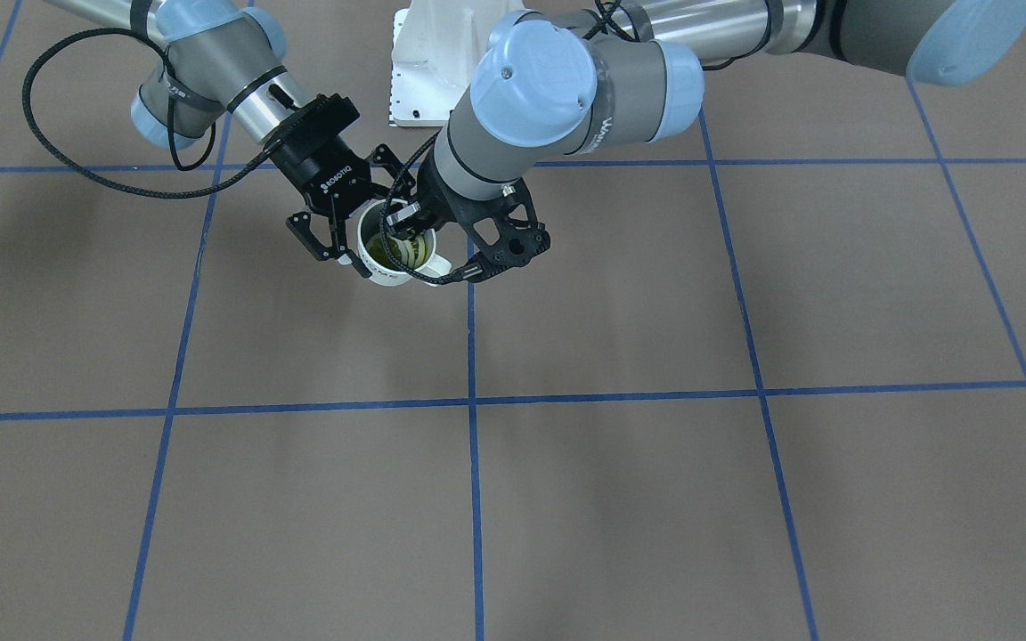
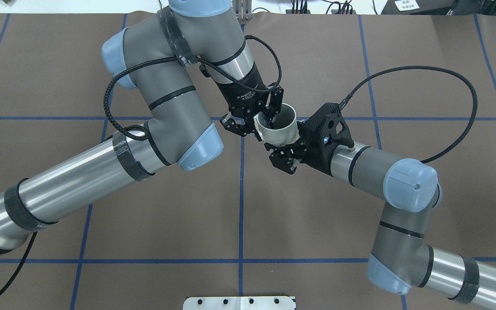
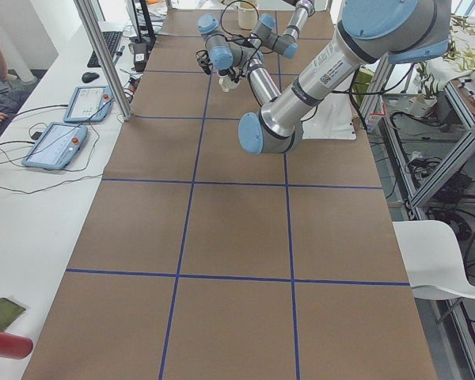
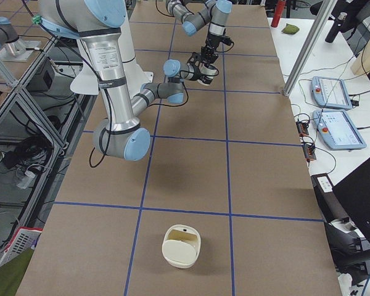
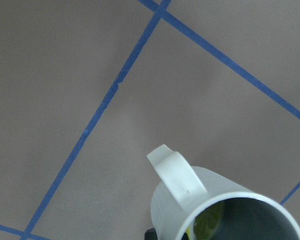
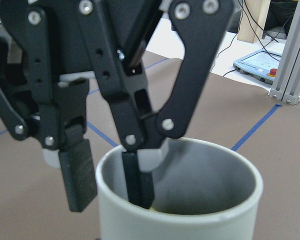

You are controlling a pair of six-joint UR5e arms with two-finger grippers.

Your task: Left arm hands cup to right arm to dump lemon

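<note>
**Overhead exterior: the cup (image 2: 276, 129) sits between the left gripper (image 2: 264, 125) and the right gripper (image 2: 286, 144)**

Both arms meet out in front of the white base plate (image 2: 239, 303), a little to the robot's right of the plate's middle. The white cup is held there above the brown table (image 2: 360, 215). It is tilted, with its mouth leaning away from the plate. Its squarish handle (image 5: 177, 175) is on the side turned away from the plate.

The left arm (image 2: 170, 107) reaches out from the plate's left side. Its gripper is opening around the cup's wall, with one finger (image 6: 137, 182) down inside the mouth and the other finger (image 6: 77, 175) just outside.

The right arm (image 2: 403, 181) comes in from the plate's right side, its long black cable (image 2: 467, 125) looping above it. Its fingers are spread wide around the cup's body, one on each side. The cup and the left gripper hide the pads in every view, so I cannot tell whether they press the cup or only bracket it.

The lemon (image 5: 207, 222) lies inside the cup as a yellow-green piece low against the greyish wall. The front-facing view also shows it through the mouth.

A cream rounded container (image 4: 182, 246) stands on the table well away from the plate, toward the robot's right end.
</note>
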